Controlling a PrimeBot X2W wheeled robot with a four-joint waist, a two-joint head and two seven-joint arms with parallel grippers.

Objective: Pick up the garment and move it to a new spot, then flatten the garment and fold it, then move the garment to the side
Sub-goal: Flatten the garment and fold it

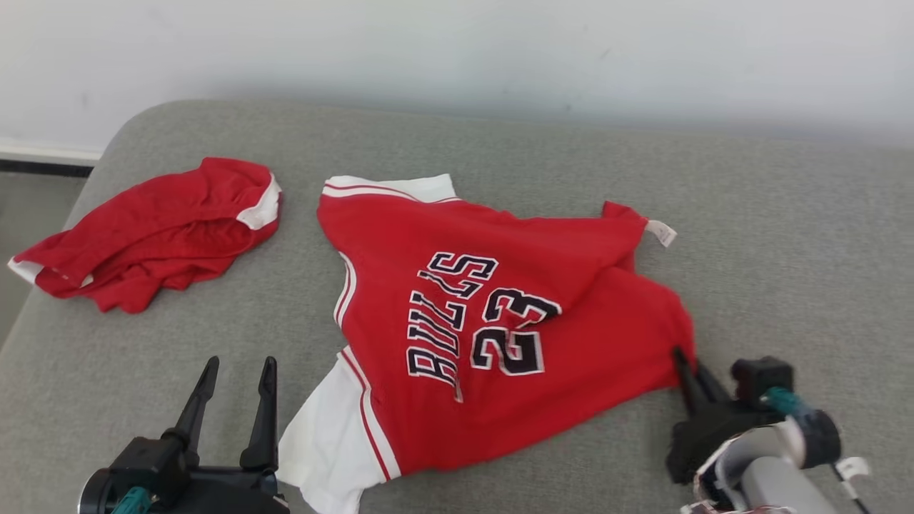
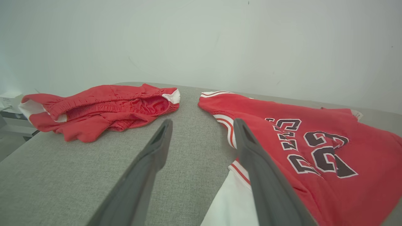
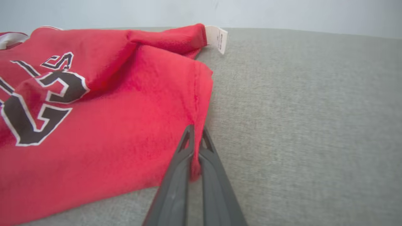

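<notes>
We are at the pick-up: our right gripper (image 1: 682, 359) is pinched shut on the right edge of the jersey (image 1: 500, 321), which lies rumpled mid-cushion (image 1: 785, 250), while our left gripper (image 1: 240, 365) hangs wide open and empty beside the white sleeve (image 1: 328, 428), so next we probably need a hold there before lifting

Red shorts (image 1: 153, 232): crumpled heap on the far left of the desk (image 1: 785, 235). White trim shows at two edges and the elastic waistband gapes open. One white-trimmed corner lies at the desk's left edge. Desk top: grey woven fabric, padded, with a rounded far left corner. Wall (image 1: 457, 50) behind: plain white with faint scuffs. Lower left: white skirting (image 1: 43, 151) over a dark strip, with grey floor (image 1: 25, 214) below.
</notes>
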